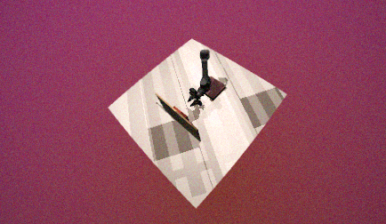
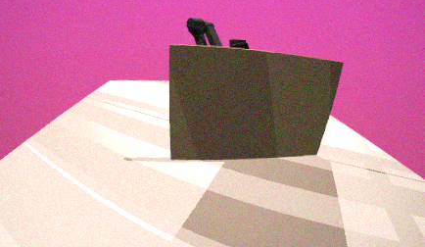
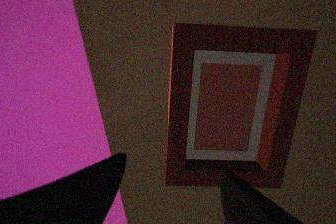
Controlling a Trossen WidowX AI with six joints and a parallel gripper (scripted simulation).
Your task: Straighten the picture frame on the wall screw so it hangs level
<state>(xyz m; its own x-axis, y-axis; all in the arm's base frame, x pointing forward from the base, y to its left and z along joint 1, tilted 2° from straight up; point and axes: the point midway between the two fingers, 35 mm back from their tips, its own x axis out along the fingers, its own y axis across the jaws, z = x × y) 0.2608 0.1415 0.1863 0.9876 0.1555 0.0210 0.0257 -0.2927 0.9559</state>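
Observation:
The picture frame (image 1: 180, 112) (image 3: 181, 105) hangs on the front of the wall panel. In the wrist view it is dark red with a pale grey inner border and a reddish centre. Its top edge slopes slightly down to the right there, but the view is angled and I cannot tell whether it hangs level. My gripper (image 1: 189, 102) (image 3: 173, 169) is open and empty, back from the wall. In the wrist view its right fingertip overlaps the frame's lower edge and its left one lies left of the frame. The screw and notched strip are hidden.
The wall panel (image 1: 171, 116) (image 2: 230, 103) (image 3: 132, 75) stands upright and hides the frame in the exterior view. The arm (image 1: 205, 68) (image 2: 197, 26) rises behind it from a dark reddish base (image 1: 216, 89). Striped shadows cross the pale floor (image 1: 222, 135) (image 2: 98, 176).

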